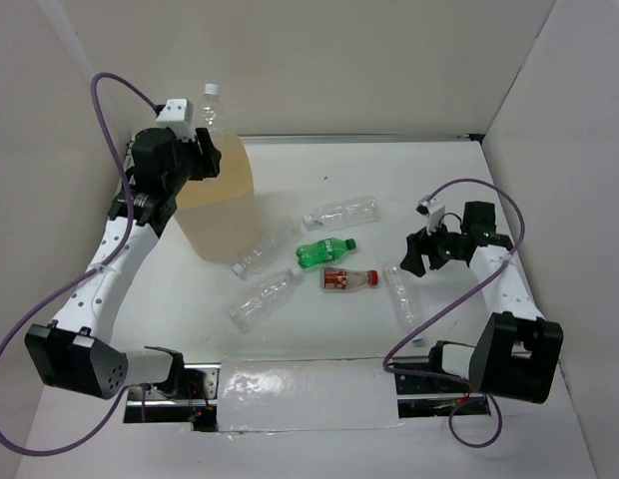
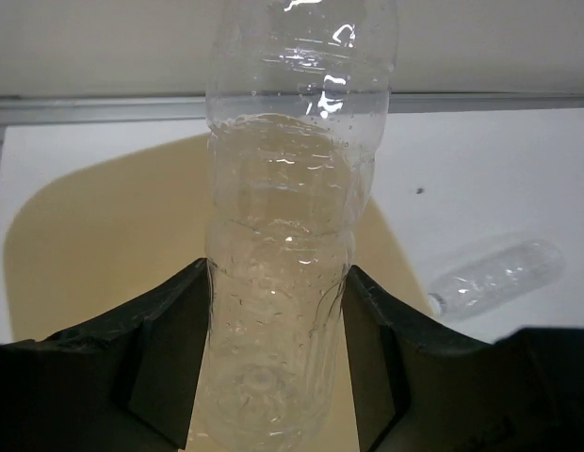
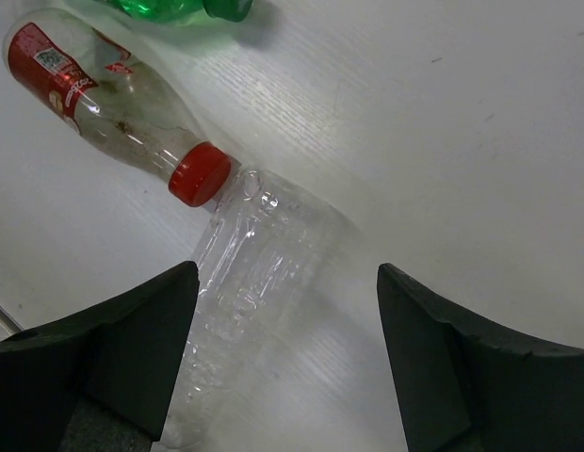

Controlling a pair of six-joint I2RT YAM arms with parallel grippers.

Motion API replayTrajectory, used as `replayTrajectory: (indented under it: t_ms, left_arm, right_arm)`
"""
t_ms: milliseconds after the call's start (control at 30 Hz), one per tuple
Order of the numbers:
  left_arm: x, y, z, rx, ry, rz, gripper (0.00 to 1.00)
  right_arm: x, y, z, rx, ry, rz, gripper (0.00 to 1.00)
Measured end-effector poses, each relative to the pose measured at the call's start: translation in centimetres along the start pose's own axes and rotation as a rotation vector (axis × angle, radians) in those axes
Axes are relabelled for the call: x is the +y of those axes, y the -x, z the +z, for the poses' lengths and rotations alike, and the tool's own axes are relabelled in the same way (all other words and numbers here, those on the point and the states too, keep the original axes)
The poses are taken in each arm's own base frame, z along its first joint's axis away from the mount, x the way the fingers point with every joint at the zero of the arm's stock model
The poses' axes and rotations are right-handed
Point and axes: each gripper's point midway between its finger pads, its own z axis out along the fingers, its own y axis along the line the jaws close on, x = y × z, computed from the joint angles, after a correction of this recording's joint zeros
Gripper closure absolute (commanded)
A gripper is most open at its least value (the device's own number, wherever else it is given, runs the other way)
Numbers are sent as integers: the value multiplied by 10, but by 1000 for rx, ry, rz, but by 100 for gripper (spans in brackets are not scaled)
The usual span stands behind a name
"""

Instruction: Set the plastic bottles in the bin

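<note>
The top camera looks steeply down from above and behind the near edge, far enough back to take in the whole table [image 1: 389,180]. The left wrist camera sits very close, facing far across the bin [image 2: 94,235] and an upright clear bottle [image 2: 292,235], both also at the top view's far left. The right wrist camera looks down closely on a red-capped bottle [image 3: 113,113] and a lying clear bottle [image 3: 245,282], seen right of centre in the top view.

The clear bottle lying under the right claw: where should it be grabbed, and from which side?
Probably around the ribbed middle of the clear bottle, from straight above. It lies flat on the table, and the open right gripper hangs over it with a finger either side of its narrow width. Stay off the end beside the red-capped bottle.
</note>
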Motion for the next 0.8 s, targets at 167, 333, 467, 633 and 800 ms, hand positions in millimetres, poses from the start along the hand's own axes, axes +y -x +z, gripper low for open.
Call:
replayTrajectory:
  t_ms: [167, 333, 467, 633, 800]
  left_arm:
    - [29, -29, 13, 80, 102, -3, 7]
    - [24, -38, 12, 102, 111, 11, 0]
    - [0, -31, -2, 84, 57, 57, 0]
    - [-77, -12, -55, 26, -197, 139, 0]
    - [-152, -54, -101, 120, -464, 216, 0]
  right_arm:
    - [5, -16, 21, 120, 0, 51, 14]
    - [1, -27, 39, 233, -26, 95, 13]
    - [-2, -36, 50, 301, -39, 112, 13]
    - [5, -48, 60, 377, -34, 99, 14]
    - [7, -54, 60, 429, -40, 85, 17]
